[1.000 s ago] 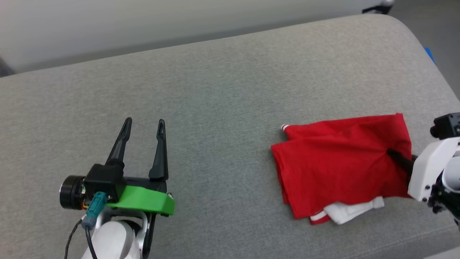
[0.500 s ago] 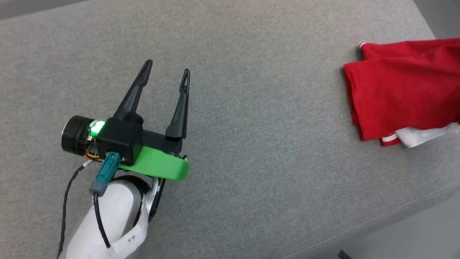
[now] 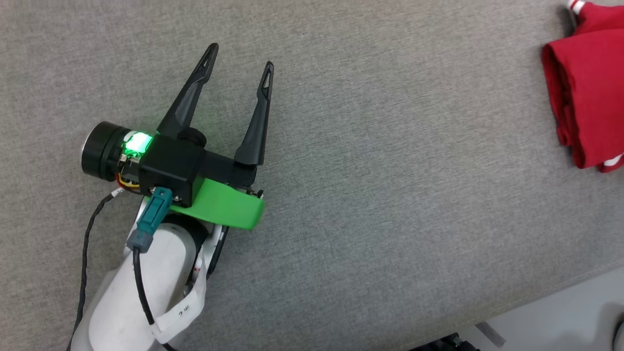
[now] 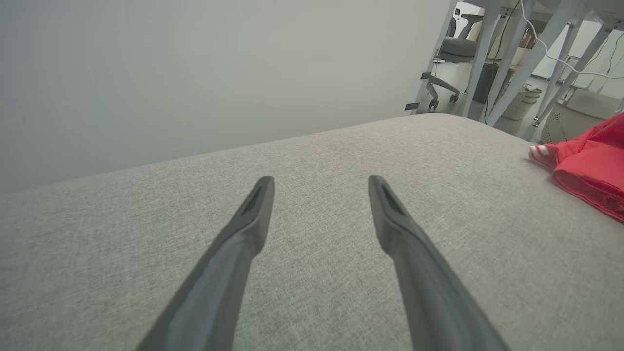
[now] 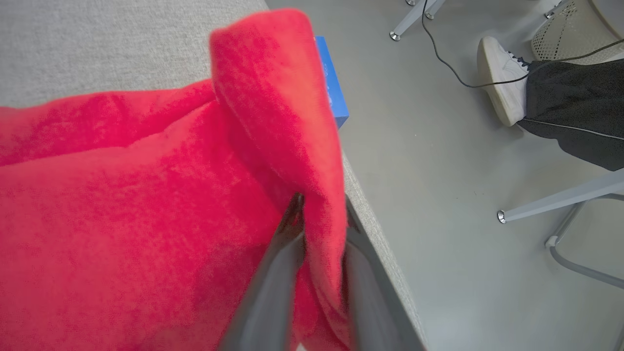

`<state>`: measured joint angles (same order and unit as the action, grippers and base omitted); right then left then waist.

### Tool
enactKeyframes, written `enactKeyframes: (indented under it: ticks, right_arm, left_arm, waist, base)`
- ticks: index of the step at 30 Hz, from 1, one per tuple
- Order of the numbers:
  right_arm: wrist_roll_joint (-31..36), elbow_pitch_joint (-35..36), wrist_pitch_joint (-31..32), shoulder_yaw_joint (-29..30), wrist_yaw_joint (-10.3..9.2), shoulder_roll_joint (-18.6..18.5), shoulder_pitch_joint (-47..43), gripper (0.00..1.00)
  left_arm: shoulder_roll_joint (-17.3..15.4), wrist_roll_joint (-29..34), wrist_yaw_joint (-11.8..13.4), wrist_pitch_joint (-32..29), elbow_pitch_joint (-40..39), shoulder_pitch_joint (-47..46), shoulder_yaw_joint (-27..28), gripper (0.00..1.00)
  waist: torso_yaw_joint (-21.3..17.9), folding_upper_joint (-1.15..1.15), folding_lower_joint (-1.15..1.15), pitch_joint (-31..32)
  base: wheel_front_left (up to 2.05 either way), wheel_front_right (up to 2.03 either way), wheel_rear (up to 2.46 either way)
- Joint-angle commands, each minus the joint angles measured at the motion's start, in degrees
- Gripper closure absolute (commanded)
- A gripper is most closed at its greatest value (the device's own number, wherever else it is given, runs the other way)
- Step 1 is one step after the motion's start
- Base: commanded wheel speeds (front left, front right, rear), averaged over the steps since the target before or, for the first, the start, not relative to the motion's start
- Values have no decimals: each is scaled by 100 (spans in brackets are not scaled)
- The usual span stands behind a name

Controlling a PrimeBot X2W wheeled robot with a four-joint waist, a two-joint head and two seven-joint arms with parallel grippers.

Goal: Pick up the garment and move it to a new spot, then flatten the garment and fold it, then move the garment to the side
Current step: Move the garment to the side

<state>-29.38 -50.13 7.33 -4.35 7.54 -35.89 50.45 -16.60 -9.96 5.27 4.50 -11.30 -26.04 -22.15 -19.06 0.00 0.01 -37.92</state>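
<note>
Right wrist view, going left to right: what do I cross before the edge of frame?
garment → blue box at the cushion's edge → a person's white shoe on the floor → dark trouser leg

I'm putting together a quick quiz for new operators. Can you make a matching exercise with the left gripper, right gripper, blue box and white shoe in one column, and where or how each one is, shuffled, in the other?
Things
1. left gripper
2. right gripper
3. blue box
4. white shoe

Place or state
A. on the floor, next to a black cable
B. fingers on either side of a raised fold of the red garment
C. open, over the bare grey cushion
D. past the cushion's edge, partly hidden behind the garment

Pairs: 1-C, 2-B, 3-D, 4-A
</note>
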Motion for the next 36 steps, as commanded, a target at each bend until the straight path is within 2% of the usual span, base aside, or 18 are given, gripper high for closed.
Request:
enactKeyframes:
  ticks: [1, 10, 16, 19, 30, 36]
  right_arm:
    - [98, -136, -156, -10, -5, 46, 135, 0]
    - [1084, -1132, -1804, 495, -5, 44, 472, 0]
    - [1468, -1106, -2203, 857, -5, 283, 197, 0]
    - [1528, -794, -2227, 945, -5, 443, -166, 0]
    - [1331, 1263, -2228, 768, -5, 1026, -2167, 0]
    - [1159, 2404, -1941, 705, -5, 1273, -3183, 0]
  left_arm:
    - [-27, 35, -27, 23, 29, -113, -13, 0]
    - [67, -86, -54, 210, 287, -95, -94, 0]
    - [182, -239, 18, 434, 536, 161, -108, 0]
    - [239, -342, 44, 521, 640, 346, -122, 0]
    - [406, -775, 176, 766, 956, 1211, -79, 0]
    - [455, -924, 261, 863, 1147, 1604, -27, 0]
  waist:
    - [119, 0, -1, -165]
    - [246, 0, -1, 224]
    - [351, 0, -1, 823]
    - [432, 0, -1, 1146]
    - [899, 0, -1, 2296]
    - [1239, 0, -1, 2725]
  base:
    - [0, 0, 0]
    - [0, 0, 0]
    - [0, 0, 0]
    - [0, 0, 0]
    - [0, 0, 0]
    - [0, 0, 0]
